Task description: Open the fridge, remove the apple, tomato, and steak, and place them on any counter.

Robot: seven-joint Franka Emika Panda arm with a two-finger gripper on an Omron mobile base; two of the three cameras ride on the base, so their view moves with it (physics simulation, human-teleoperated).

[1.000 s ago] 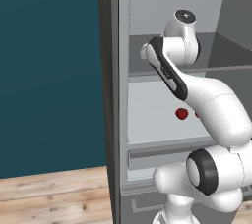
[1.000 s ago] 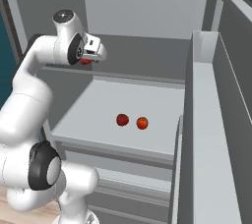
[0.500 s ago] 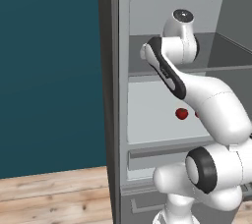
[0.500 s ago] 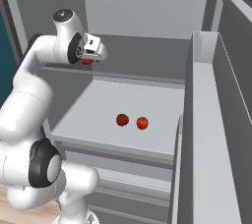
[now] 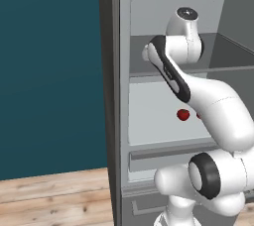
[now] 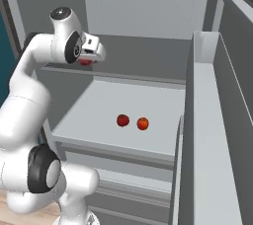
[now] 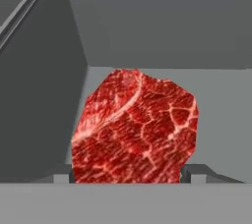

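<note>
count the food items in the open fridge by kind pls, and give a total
steak: 1, on the upper shelf, between the finger tips of the gripper
dark red round fruit: 1, on the lower shelf
orange-red round fruit: 1, on the lower shelf, beside the dark red one
total: 3

one open fridge (image 6: 148, 2), two shelves inside, one steak (image 7: 135, 127), two small round red fruits (image 6: 123, 120) on lower shelf (image 6: 99, 120), one gripper (image 6: 87, 61)

Base views flank fridge (image 6: 148, 17) interior, hand view close on steak (image 7: 135, 127)
</note>
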